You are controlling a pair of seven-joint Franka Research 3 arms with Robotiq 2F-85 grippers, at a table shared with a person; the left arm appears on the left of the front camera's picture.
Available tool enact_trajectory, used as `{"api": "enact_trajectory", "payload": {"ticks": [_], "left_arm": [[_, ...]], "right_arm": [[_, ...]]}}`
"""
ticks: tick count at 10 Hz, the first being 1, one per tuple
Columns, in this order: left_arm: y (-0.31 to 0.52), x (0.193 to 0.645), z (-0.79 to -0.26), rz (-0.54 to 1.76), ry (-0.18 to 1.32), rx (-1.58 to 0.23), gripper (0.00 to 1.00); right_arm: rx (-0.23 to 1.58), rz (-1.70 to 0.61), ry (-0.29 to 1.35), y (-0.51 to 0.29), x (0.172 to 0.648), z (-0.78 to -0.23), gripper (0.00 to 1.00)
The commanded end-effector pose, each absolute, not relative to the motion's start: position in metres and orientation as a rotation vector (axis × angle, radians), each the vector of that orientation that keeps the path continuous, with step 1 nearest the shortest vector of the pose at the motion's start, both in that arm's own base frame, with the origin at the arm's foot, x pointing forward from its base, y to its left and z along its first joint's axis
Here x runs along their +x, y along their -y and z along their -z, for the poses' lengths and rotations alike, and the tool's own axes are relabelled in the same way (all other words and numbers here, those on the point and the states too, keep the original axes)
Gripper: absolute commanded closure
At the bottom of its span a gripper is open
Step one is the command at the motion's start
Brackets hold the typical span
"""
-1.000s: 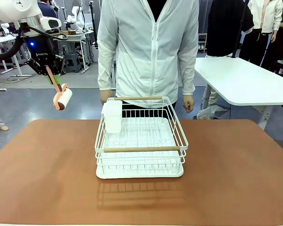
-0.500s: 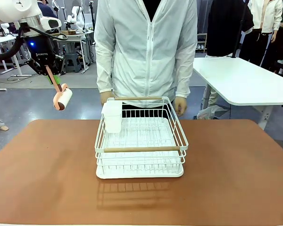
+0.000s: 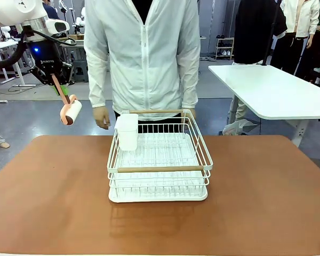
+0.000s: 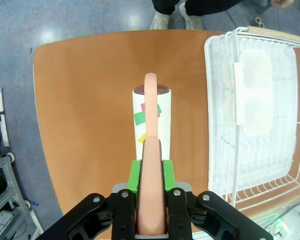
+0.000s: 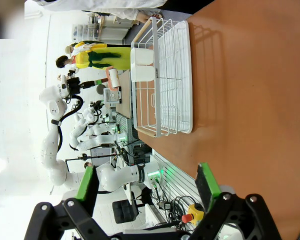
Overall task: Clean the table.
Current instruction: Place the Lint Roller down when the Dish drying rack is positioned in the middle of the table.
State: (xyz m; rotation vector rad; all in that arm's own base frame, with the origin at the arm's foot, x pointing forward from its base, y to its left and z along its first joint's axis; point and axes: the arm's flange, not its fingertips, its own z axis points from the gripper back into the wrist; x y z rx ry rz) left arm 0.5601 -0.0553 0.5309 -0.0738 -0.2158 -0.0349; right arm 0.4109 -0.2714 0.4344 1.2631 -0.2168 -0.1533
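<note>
One table (image 3: 266, 202), one rack (image 3: 159, 160) with one cup (image 3: 127, 132) at its far left corner, one roller (image 3: 71, 112), one person (image 3: 141, 58), two grippers (image 4: 151, 170) (image 5: 145, 187).

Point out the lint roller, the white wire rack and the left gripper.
lint roller (image 3: 71, 112), front view, white roll.
white wire rack (image 3: 160, 169), front view, near wooden handle.
left gripper (image 4: 151, 172), left wrist view, between green pads.

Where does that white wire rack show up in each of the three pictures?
Front view: rack at the middle of the table.
Left wrist view: rack along the right edge.
Right wrist view: rack upper middle, turned sideways.
Shared landmark: its white cup.
</note>
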Motion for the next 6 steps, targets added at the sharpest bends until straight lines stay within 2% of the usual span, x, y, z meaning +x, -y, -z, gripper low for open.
{"api": "enact_trajectory", "payload": {"ticks": [1,3,4,6], "left_arm": [[0.056,0.561,-0.521,-0.046,0.223,-0.134,0.81],[0.05,0.562,-0.507,-0.393,0.325,-0.1,0.81],[0.048,0.556,-0.502,-0.451,0.292,-0.151,0.81],[0.047,0.552,-0.495,-0.844,0.351,-0.181,0.81]], "right_arm": [[1.259,0.147,0.217,0.269,0.409,-0.438,0.0],[1.259,0.147,0.217,0.269,0.409,-0.438,0.0],[1.259,0.147,0.217,0.269,0.409,-0.438,0.0],[1.259,0.147,0.217,0.269,0.409,-0.438,0.0]]}}
